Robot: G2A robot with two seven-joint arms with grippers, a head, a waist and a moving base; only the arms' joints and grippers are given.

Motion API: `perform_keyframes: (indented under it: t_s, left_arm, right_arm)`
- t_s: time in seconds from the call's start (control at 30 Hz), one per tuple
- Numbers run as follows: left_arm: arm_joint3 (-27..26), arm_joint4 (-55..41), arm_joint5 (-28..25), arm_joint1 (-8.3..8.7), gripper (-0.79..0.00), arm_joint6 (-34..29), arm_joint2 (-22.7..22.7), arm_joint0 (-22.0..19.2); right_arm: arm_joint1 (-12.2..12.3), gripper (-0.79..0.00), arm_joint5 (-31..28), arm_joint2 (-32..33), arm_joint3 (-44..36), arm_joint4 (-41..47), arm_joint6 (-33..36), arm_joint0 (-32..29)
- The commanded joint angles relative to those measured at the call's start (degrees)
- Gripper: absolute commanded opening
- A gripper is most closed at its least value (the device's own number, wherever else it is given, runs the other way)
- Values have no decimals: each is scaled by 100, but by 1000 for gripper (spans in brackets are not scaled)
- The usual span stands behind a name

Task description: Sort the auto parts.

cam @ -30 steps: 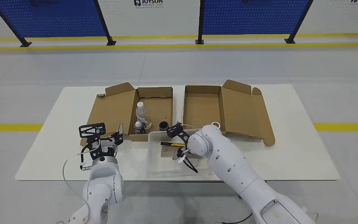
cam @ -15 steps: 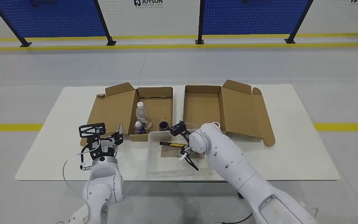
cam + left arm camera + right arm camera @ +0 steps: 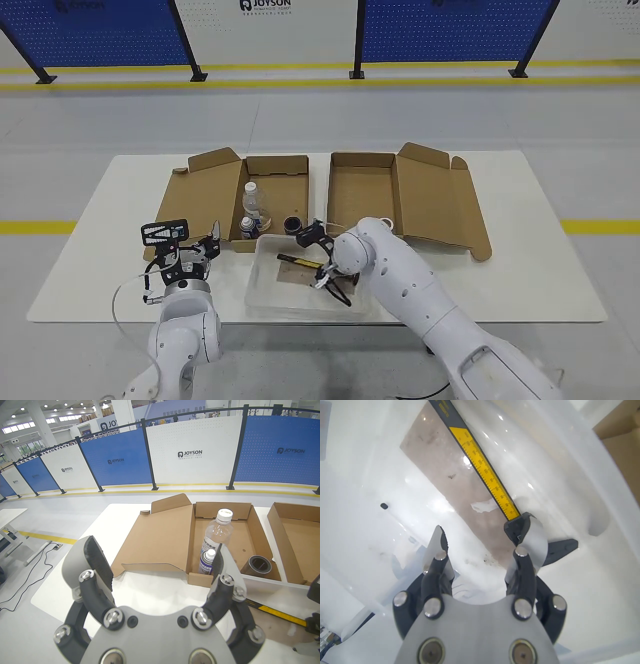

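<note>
Jaws spread on both arms: the left gripper hangs near the box, empty, while the right gripper sits low in the tray, one finger resting at the head of the caliper. I'd shift sideways until the beam lies between the fingers, square to them, then close gently.

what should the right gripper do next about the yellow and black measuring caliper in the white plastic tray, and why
Probably nudge the right gripper sideways until its open fingers straddle the yellow and black measuring caliper. One finger sits over its dark head, the other over bare floor of the white plastic tray, so closing here would likely miss.
</note>
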Motion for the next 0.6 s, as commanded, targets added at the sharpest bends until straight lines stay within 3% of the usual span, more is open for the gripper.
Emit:
perform_keyframes:
  t_s: [0.0, 0.27, 0.57]
  left_arm:
    - [0, 0, 0, 0, 0, 0, 0, 0]
    - [0, 0, 0, 0, 0, 0, 0, 0]
    - [0, 0, 0, 0, 0, 0, 0, 0]
  right_arm:
    - [14, -292, -38, 34, -88, 81, 108, -29]
    - [111, -166, -101, 53, -440, -241, 407, -76]
    - [113, -132, -377, -155, -423, -592, 660, 56]
